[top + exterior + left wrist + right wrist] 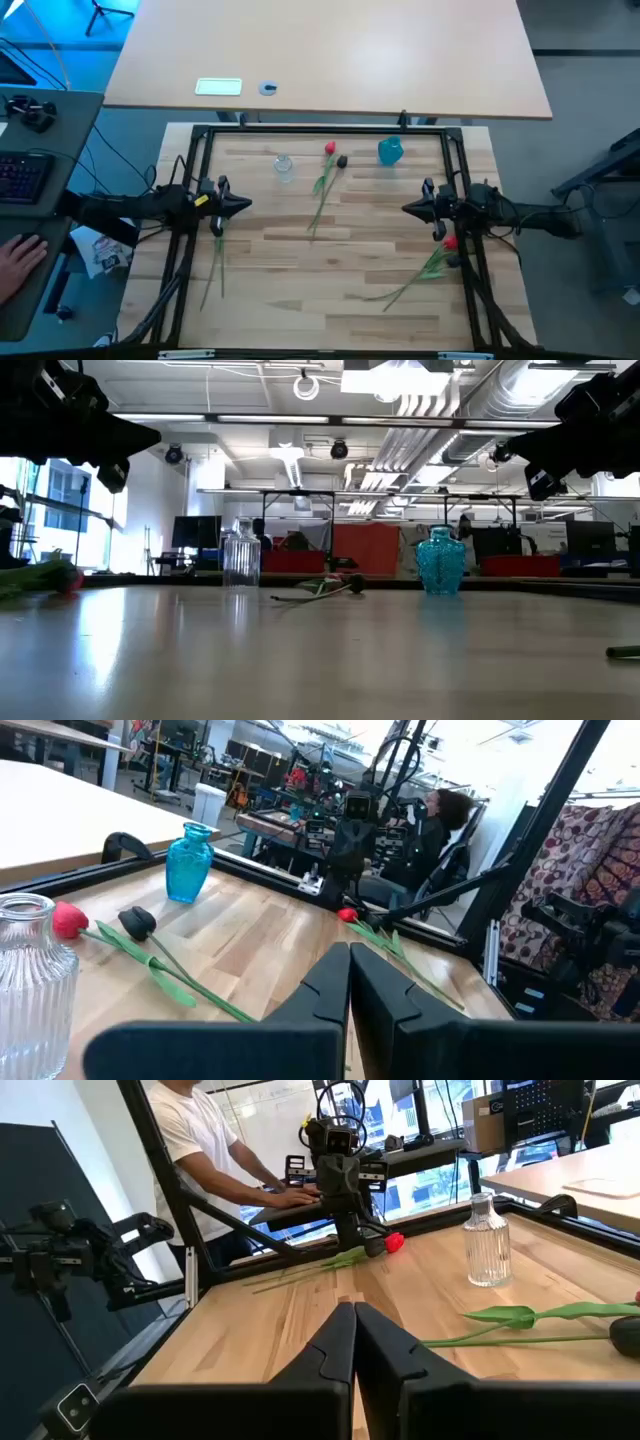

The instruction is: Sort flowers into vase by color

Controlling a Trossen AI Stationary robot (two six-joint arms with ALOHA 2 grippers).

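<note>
Nothing is sorted yet, as far as I can judge: both vases stand bare of flowers and every stem lies flat on the wooden table [270, 300]. Starting on my left, my left gripper [240, 206] hangs above the table's left edge with its fingers pressed together on nothing. Under and just beside it lie two thin green stems, the left flowers [216, 262]; from the other arm's wrist view one of them shows a red head [394, 1242] tucked under that gripper, and whether a second head there is red or black I cannot tell. Further in, toward the back, stands the clear glass vase [284, 167], ribbed and narrow-necked. Just beside it lie the middle flowers [322, 190], one with a red head [330, 149] and one with a black head [342, 161], their long leafy stems running together toward the table's middle. Next along the back is the blue vase [390, 151], squat and translucent. On my right, my right gripper [408, 209] hovers over the table's right side, closed and empty as well. Near it lie the right flowers [425, 270], a red head [450, 242] close under the arm with a dark one touching it. So all the picking, and the choice of which colour goes in which vase, is still ahead of me.
</note>
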